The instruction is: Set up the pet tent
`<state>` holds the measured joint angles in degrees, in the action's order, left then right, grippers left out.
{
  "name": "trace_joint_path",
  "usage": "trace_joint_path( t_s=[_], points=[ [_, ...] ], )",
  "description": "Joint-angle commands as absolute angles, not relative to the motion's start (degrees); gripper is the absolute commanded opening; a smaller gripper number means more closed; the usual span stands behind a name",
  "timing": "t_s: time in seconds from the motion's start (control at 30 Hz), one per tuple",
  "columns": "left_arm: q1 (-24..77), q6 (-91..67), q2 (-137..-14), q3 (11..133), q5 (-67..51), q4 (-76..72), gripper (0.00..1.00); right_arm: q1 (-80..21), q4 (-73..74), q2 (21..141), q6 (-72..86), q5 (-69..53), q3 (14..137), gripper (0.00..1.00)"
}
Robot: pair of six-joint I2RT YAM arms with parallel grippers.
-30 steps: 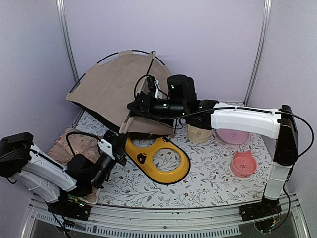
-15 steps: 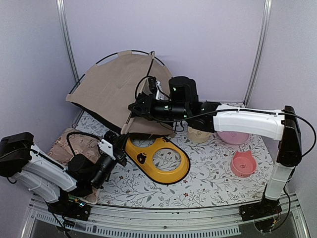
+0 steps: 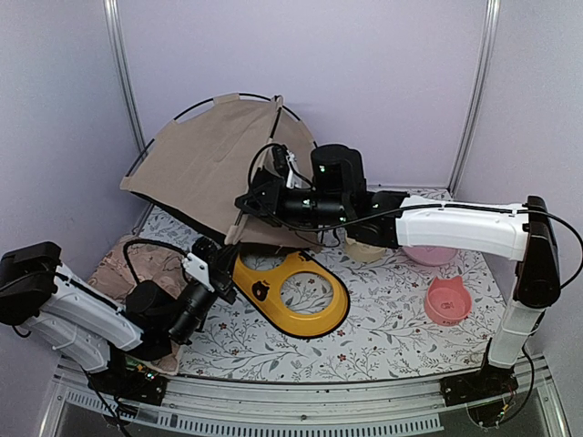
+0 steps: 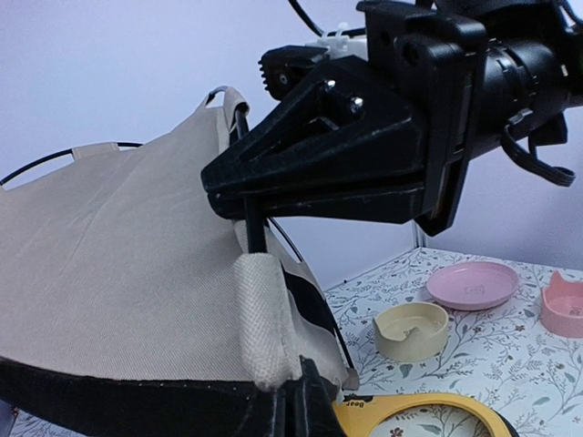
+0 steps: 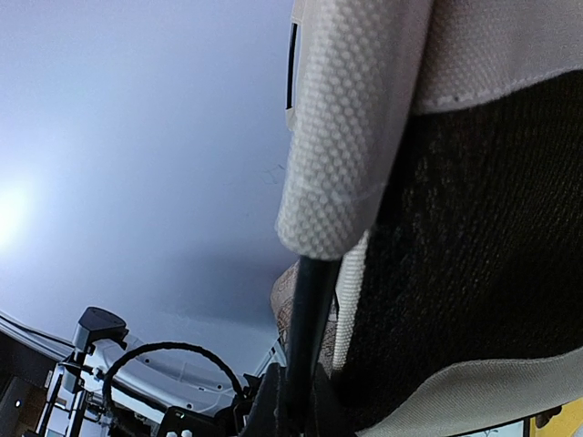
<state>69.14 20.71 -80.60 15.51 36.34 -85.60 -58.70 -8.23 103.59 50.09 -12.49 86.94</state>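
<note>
The pet tent (image 3: 208, 157) is a tan fabric sheet with thin black poles, tilted up at the back left. My right gripper (image 3: 242, 202) is shut on a black pole (image 5: 308, 319) just above a white webbing sleeve (image 5: 351, 137), next to the dark lining (image 5: 474, 264). In the left wrist view the right gripper (image 4: 239, 187) grips that pole above the webbing sleeve (image 4: 260, 319). My left gripper (image 3: 224, 259) is shut on the tent's lower dark edge (image 4: 137, 401) at the sleeve's foot, its fingertips (image 4: 314, 405) pressed together there.
A yellow double-bowl tray (image 3: 293, 293) lies in front of the tent. A beige bowl (image 3: 364, 248), a pink plate (image 3: 428, 251) and a pink cat-ear bowl (image 3: 447, 301) sit to the right. A pinkish patterned cushion (image 3: 137, 266) lies left under my left arm.
My right arm has moved a little to the front and right with the pole, and the tent's left side has shifted slightly. My left gripper has barely moved.
</note>
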Motion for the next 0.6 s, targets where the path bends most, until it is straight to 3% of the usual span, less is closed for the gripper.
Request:
trace_joint_path(
  t_s=[0.0, 0.13, 0.23, 0.3, 0.43, 0.57],
  points=[
    [69.83, 19.56, -79.42, 17.52, 33.16, -86.05, 0.00, -58.88, -8.38, 104.00, 48.42, -9.60, 85.87, 0.00],
    [69.36, 18.42, -78.94, 17.75, 32.97, -84.46, 0.00, -59.21, -7.32, 103.06, 46.87, -9.21, 85.64, 0.00],
    [69.25, 17.08, -77.32, 18.01, 33.53, -81.08, 0.04, -59.28, -5.60, 100.79, 45.04, -7.58, 84.33, 0.10],
    [69.24, 15.52, -75.27, 18.11, 34.23, -77.19, 0.14, -59.24, -4.47, 98.39, 43.39, -5.69, 82.49, 0.24],
    [69.26, 7.57, -67.84, 18.52, 34.48, -60.74, 0.47, -59.24, -1.33, 93.28, 39.73, -1.33, 79.19, 0.54],
    [69.23, -0.84, -57.76, 18.46, 33.00, -45.34, 0.60, -59.03, 2.12, 89.76, 35.74, 1.27, 77.86, 0.78]
  ],
)
